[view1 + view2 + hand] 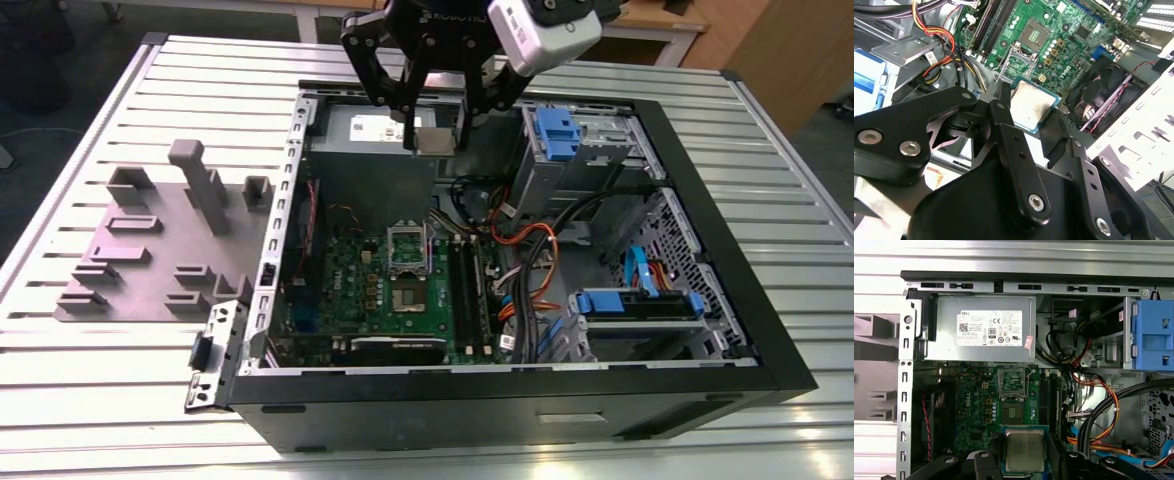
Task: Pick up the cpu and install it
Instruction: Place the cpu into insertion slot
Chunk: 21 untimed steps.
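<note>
Gripper [434, 128] fingers are clamped on two opposite edges of the cpu [434, 139], which hangs in the air, silvery top showing in both wrist views [1024, 450]. In the exterior view it sits toward twelve o'clock of the open computer case [534, 400], above the grey power supply [367, 125]. The power supply's white label [990, 327] is covered in dense black print and certification marks, with a small pink sticker [1028, 342] at one corner. White lettering runs across the gripper's housing. The green motherboard [354, 290] lies toward seven o'clock of the case floor, its metal-framed socket [407, 246] well apart from the cpu. A blue drive caddy [554, 128] stands at one o'clock. At nine o'clock, outside the case, the grey fixture [160, 240] rests on the slatted table [80, 400].
</note>
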Motion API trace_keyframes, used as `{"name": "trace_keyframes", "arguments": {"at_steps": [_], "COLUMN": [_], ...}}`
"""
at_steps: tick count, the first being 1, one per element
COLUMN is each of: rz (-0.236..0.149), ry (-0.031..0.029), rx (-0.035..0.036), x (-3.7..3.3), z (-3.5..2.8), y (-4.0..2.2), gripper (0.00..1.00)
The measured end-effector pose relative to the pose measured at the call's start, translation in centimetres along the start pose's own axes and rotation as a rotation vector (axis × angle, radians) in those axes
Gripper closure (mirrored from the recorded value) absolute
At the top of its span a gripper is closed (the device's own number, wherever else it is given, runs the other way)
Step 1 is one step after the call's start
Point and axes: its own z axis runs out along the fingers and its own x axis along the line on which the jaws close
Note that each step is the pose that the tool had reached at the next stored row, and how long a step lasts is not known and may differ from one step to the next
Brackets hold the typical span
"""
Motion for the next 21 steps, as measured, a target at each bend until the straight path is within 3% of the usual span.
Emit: {"name": "trace_keyframes", "arguments": {"at_steps": [21], "rz": [-0.015], "ry": [0.0004], "rx": [-0.0001], "x": [0.0], "z": [0.0], "y": [0.0], "gripper": [0.53]}}
